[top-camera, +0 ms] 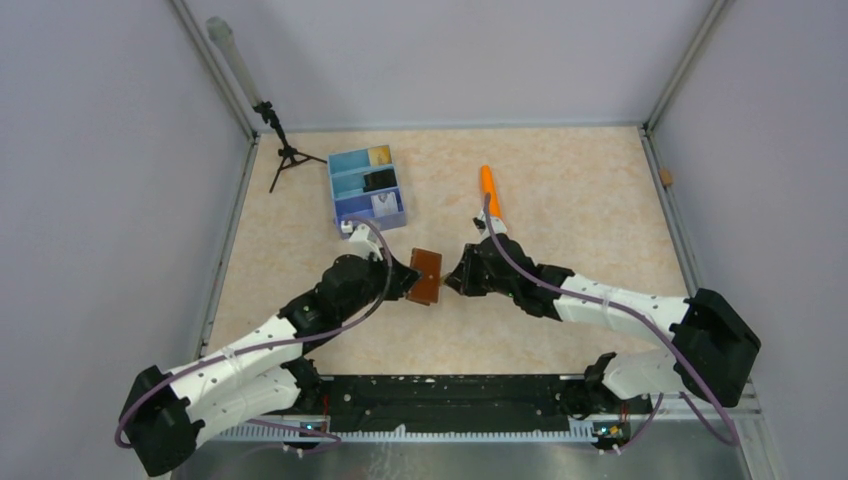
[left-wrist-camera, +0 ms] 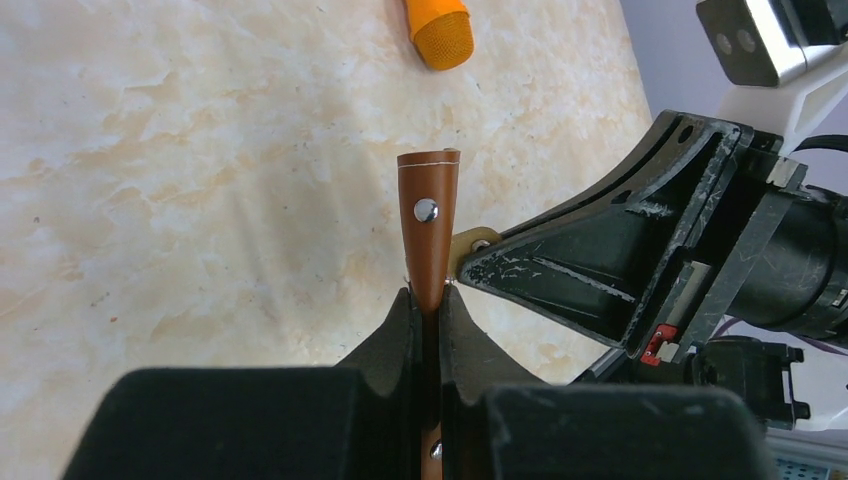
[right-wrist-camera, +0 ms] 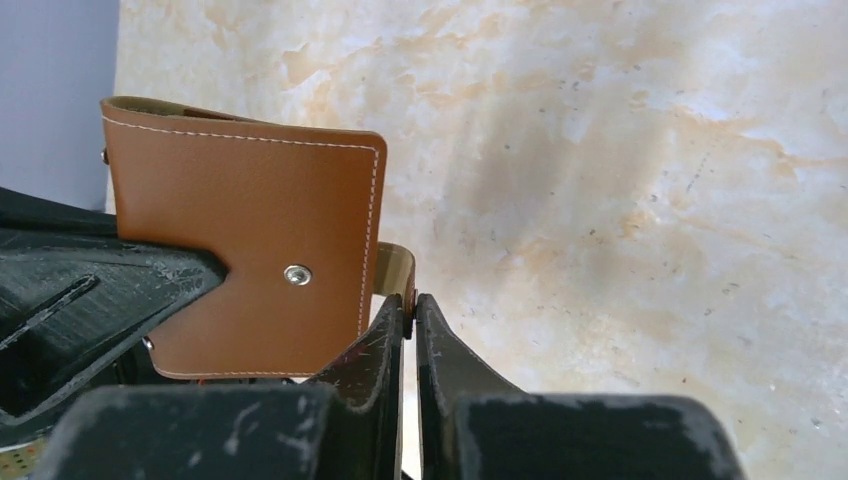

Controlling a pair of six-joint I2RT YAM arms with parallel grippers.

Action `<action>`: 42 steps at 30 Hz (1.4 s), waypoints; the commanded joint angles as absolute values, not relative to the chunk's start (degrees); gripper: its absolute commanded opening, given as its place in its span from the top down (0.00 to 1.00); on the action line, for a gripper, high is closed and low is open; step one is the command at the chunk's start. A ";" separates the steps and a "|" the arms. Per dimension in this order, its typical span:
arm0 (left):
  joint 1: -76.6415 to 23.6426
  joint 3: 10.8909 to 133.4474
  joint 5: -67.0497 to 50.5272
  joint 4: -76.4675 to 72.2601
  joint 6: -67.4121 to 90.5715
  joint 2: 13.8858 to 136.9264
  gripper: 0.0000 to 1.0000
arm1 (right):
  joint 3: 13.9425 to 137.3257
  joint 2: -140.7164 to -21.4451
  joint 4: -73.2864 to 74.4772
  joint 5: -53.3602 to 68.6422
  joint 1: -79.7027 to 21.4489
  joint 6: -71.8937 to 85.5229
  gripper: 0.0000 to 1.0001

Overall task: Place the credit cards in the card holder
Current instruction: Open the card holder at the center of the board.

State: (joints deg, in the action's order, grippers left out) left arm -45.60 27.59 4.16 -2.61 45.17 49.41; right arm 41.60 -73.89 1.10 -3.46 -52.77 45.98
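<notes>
Leather card holder (top-camera: 426, 275), brown, is held off the worktop (top-camera: 560, 200) between both arms. The left fingers (left-wrist-camera: 395, 335) clamp its folded body edge-on; the right fingers (right-wrist-camera: 372, 345) pinch narrowly on the pale snap tab (right-wrist-camera: 393, 268). It looks light and pliable, so pulling that tab should open it.

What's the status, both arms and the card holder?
Left gripper shut on card holder. Right gripper shut on its snap tab. Holder folded, credit cards in blue tray. Orange object lies clear beyond.
</notes>
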 commanded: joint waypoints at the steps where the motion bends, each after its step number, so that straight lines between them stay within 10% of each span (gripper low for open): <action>1: -45.90 26.62 5.57 -3.21 46.36 49.38 0.98 | 41.07 -74.00 2.02 -7.31 -53.48 44.10 1.00; 6: -45.93 24.58 10.10 3.56 48.15 47.54 0.32 | 36.92 -71.42 -2.37 -3.23 -53.47 41.71 1.00; 10: -45.90 22.20 8.68 3.44 48.78 46.40 0.10 | 35.16 -71.31 -4.85 2.31 -53.46 40.29 1.00; 30: -45.89 24.46 -1.72 -3.86 47.16 54.56 0.05 | 34.06 -67.67 -11.62 8.44 -54.55 39.20 1.00; 42: -45.87 22.45 4.66 2.79 49.70 49.90 0.11 | 32.82 -64.42 3.31 -10.53 -54.51 44.92 1.00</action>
State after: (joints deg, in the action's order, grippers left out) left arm -45.69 22.41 1.72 1.08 48.56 52.49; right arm 32.95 -67.11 -3.66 -0.54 -53.95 42.30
